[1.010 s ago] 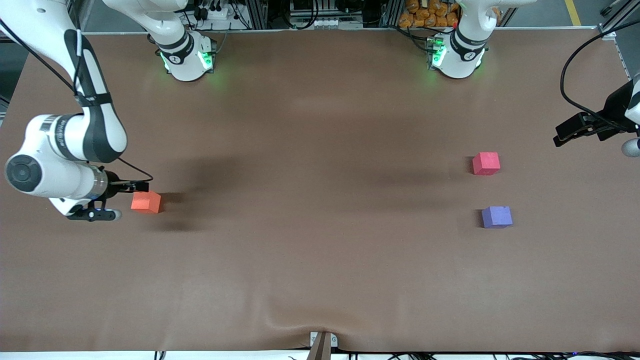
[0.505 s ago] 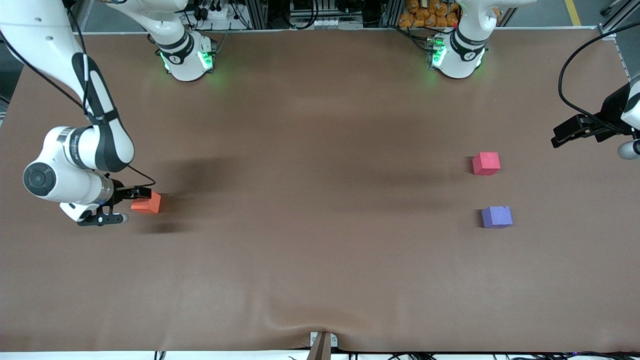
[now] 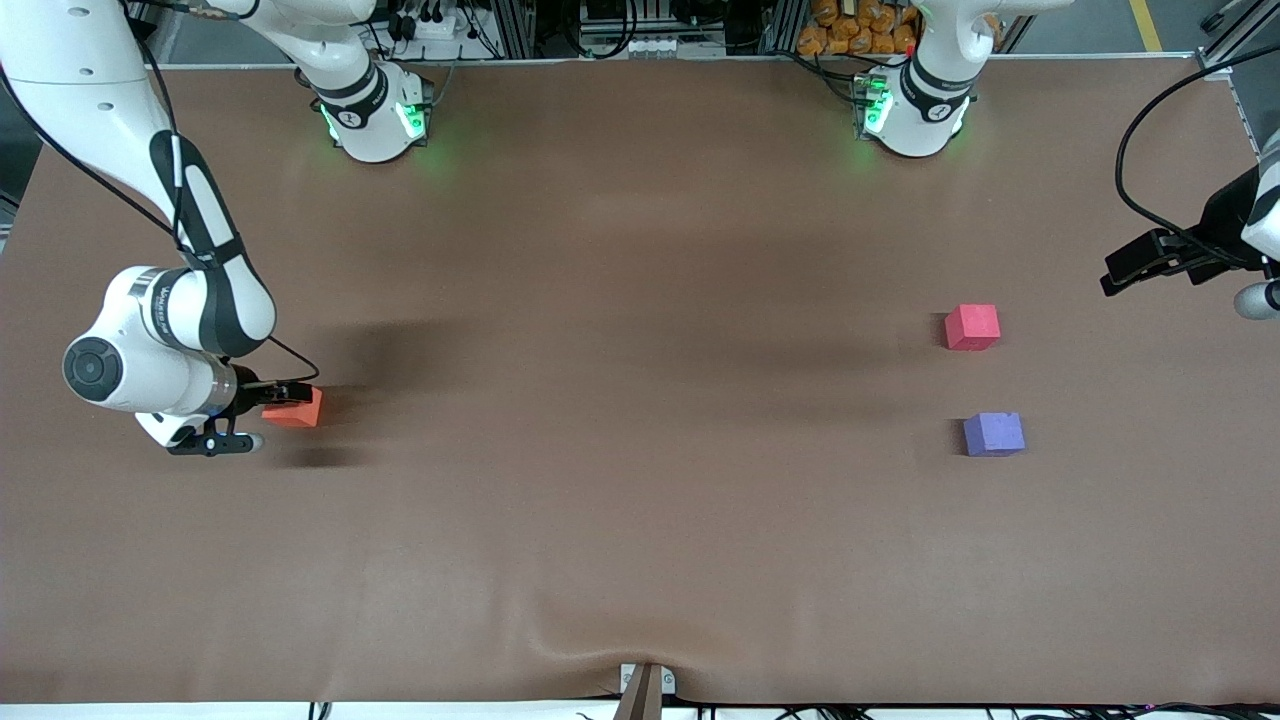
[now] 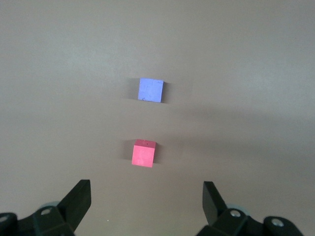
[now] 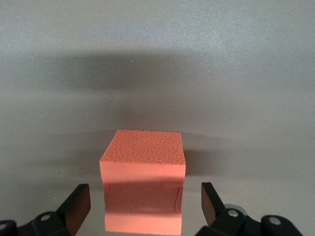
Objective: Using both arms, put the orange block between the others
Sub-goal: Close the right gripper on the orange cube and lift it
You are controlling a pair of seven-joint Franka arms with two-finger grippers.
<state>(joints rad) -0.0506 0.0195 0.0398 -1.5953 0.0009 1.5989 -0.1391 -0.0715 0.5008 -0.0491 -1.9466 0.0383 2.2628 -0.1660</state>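
Now: right gripper (image 5: 142, 206) wide open, low over table (image 3: 640, 520) at right arm's end, fingers either side of orange block (image 5: 143, 179) w/o touching (block sits on table). Left gripper (image 4: 146, 202) open, empty, above pinkish-red cube (image 4: 143, 153) & purple-blue cube (image 4: 150, 90).

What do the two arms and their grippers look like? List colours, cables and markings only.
Both arms are glossy white with black joint bands. The right arm has small grey lettering on its wrist and a thin black cable along it. A black cable loops to the left arm. Bases glow green. The right gripper and the left gripper are black, with blunt fingers.
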